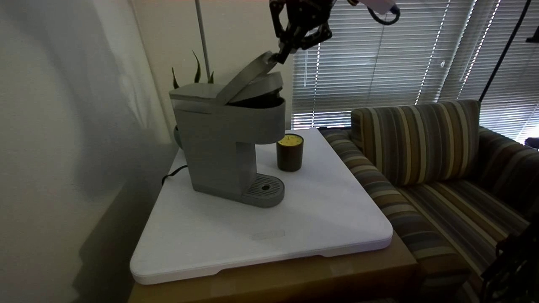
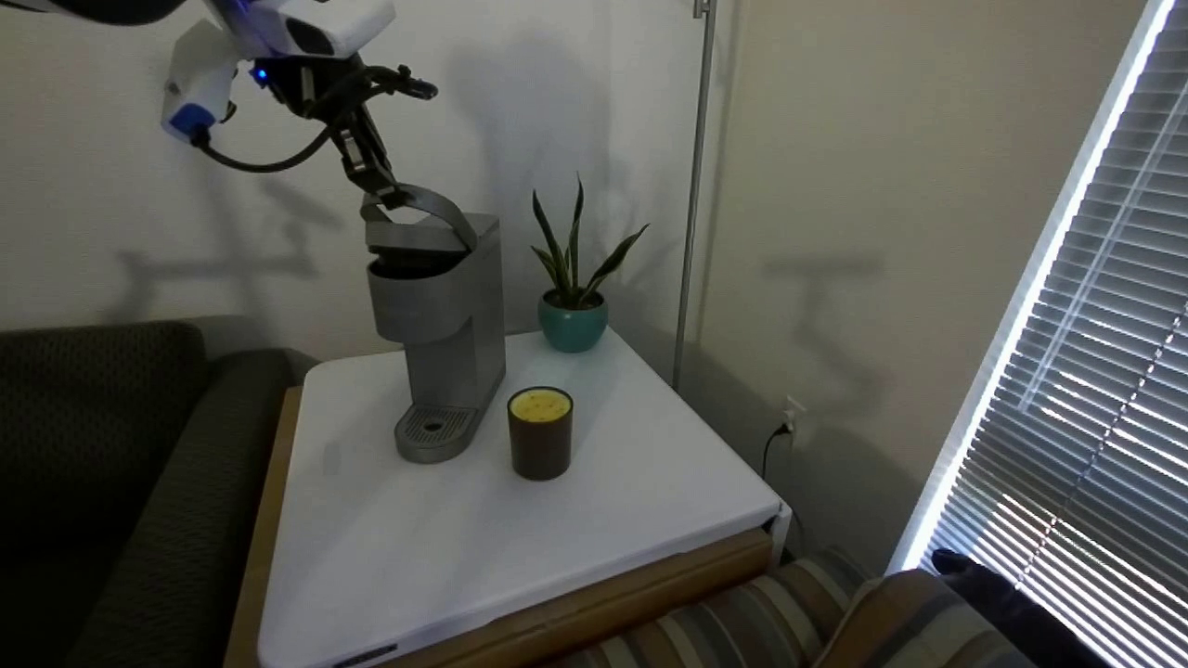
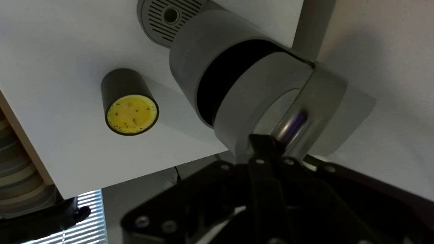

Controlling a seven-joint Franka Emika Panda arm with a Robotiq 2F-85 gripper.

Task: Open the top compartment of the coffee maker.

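Observation:
The grey coffee maker (image 1: 219, 143) stands upright on the white table, and it also shows in an exterior view (image 2: 441, 366). Its top compartment lid (image 1: 257, 88) is tilted up part way at the front, with a dark cavity beneath it. In the wrist view the lid (image 3: 261, 88) stands off the round rim. A looped lid handle (image 1: 246, 75) rises above the lid. My gripper (image 1: 278, 58) is at the handle's front end in both exterior views (image 2: 385, 197). In the wrist view the gripper (image 3: 268, 145) has its fingers close together at the handle (image 3: 322, 98); one fingertip is hidden.
A dark candle cup (image 3: 132, 113) with a yellow top stands beside the coffee maker on the white table (image 1: 320, 219). A plant in a teal pot (image 2: 573, 325) is at a table corner. A striped armchair (image 1: 421, 143) adjoins the table. A wall is close behind the machine.

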